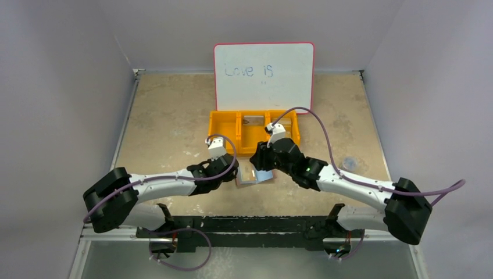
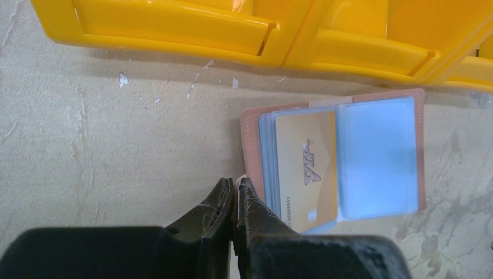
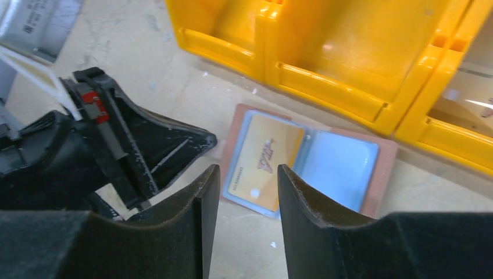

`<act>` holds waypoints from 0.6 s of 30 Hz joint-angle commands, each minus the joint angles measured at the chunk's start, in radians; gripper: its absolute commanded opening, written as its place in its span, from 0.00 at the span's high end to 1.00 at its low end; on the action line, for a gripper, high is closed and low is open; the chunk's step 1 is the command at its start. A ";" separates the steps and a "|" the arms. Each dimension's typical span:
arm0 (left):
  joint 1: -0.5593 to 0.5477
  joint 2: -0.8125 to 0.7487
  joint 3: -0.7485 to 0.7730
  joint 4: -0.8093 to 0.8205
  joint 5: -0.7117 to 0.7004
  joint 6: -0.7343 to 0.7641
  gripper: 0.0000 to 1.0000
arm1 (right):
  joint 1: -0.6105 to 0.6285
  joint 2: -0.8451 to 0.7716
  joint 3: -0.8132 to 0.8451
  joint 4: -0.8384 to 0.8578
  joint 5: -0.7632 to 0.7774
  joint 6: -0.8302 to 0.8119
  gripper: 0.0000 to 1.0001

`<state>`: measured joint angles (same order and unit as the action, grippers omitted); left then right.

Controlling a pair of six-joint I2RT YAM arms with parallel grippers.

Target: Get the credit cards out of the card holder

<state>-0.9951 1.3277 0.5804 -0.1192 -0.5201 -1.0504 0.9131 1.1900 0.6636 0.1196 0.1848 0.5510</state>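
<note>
You are not far along, going by what shows. The small brown bifold card holder with glossy pale blue clear pockets (image 2: 378, 157) lies open and flat on the mottled beige table (image 2: 87, 145), just in front of the orange three-compartment plastic tray (image 2: 174, 26). One gold-orange plastic card with "VIP" printed on it (image 2: 305, 168) sits in the left-hand pocket, so at least that one is left for you to draw out. The right-hand pocket looks empty. Several clear sleeves are stacked under the left one, and you cannot tell whether more cards hide there. Something pale lies in the tray's middle compartment in the top view, too small to call a card.

Your left gripper (image 2: 236, 192) has its black fingers closed on the holder's pale strap. The tips sit at the holder's left edge. Your right gripper (image 3: 249, 174) hangs above the gold card with its jaws apart and nothing between them.

The holder is thin and limp, and its sleeves are slick.
</note>
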 commanded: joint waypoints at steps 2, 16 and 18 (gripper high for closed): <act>0.001 0.009 0.030 -0.008 -0.013 0.025 1.00 | -0.051 0.036 -0.013 0.123 -0.161 0.048 0.57; 0.002 0.018 0.062 -0.005 -0.031 0.017 0.60 | -0.156 0.231 -0.111 0.313 -0.353 0.159 0.64; 0.001 0.021 0.065 0.018 -0.029 0.023 0.55 | -0.171 0.238 -0.126 0.327 -0.375 0.171 0.65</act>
<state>-0.9951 1.3563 0.6060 -0.1623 -0.5346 -1.0435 0.7643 1.4357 0.5781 0.3653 -0.1459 0.6708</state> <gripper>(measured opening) 0.413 0.358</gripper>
